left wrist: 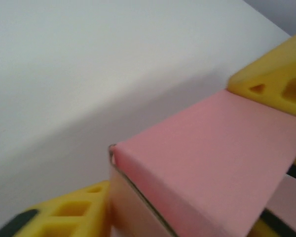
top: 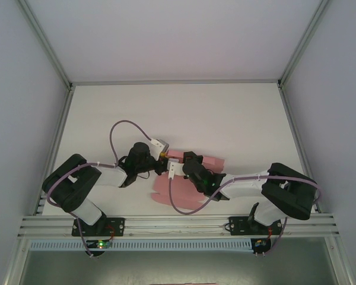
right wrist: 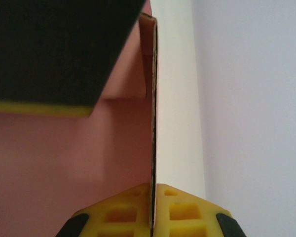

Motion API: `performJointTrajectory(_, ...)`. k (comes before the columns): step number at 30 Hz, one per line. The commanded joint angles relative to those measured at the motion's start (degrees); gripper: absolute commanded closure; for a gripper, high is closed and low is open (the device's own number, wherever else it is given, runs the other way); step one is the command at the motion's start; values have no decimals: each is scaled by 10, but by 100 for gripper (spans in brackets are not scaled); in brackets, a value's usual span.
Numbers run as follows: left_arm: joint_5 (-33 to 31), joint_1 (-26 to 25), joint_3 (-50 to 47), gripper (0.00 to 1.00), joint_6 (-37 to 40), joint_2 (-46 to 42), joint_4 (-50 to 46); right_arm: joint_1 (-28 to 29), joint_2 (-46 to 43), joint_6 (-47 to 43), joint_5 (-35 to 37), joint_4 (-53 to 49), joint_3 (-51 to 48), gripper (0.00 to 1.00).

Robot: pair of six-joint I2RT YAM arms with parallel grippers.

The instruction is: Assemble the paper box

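Okay, the pink thin-card paper box point(top: 164, 191), partly folded, lies on the white table point(top: 225, 119) at the near centre, under both tools. The left gripper point(top: 164, 155) reaches in from 9 o'clock and the right gripper point(top: 172, 166) from 4 o'clock. In the left wrist view a folded pink corner sits between the yellow fingers point(left wrist: 274, 81), one at 2 o'clock and one at 7 o'clock, both closing on it. In the right wrist view the right gripper point(right wrist: 152, 210) is clamped on an upright pink panel point(right wrist: 64, 163) seen edge-on, running toward 12 o'clock. A black finger pad point(right wrist: 54, 44) sits at 10 o'clock.
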Motion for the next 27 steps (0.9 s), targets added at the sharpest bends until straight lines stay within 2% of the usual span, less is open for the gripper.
performJointTrajectory(1,-166,-35,7,75,18,-16,-16,21,31,26,-14,-97,-16,100)
performJointTrajectory(3,-270,-68,12,76,20,-20,-34,25,31,36,-11,-98,-14,100)
performJointTrajectory(5,-331,-83,7,82,0,-20,-31,27,26,45,-9,-94,-15,100)
performJointTrajectory(6,-343,-84,5,87,-12,-21,-30,28,22,52,-6,-94,-15,100)
performJointTrajectory(10,-349,-103,-3,87,-12,-2,-5,35,10,65,-14,-89,-19,100)
performJointTrajectory(12,-375,-118,5,92,-6,11,-7,38,8,70,-12,-86,-16,100)
performJointTrajectory(14,-412,-133,16,100,3,20,-17,39,5,76,-8,-83,-14,100)
performJointTrajectory(17,-445,-146,28,100,21,29,-34,40,-7,84,-8,-85,-16,100)
performJointTrajectory(19,-435,-149,21,100,25,31,-18,39,-24,97,0,-84,-18,79)
performJointTrajectory(21,-422,-149,3,100,28,31,17,39,-55,104,-2,-89,-19,75)
performJointTrajectory(22,-418,-149,-5,100,33,31,34,39,-76,109,-9,-91,-20,63)
performJointTrajectory(23,-412,-149,-13,100,40,31,48,38,-105,114,-22,-95,-21,43)
performJointTrajectory(24,-408,-148,-17,100,43,30,57,38,-131,118,-34,-102,-21,37)
performJointTrajectory(27,-383,-151,-30,100,64,34,95,26,-204,134,-68,-127,-24,35)
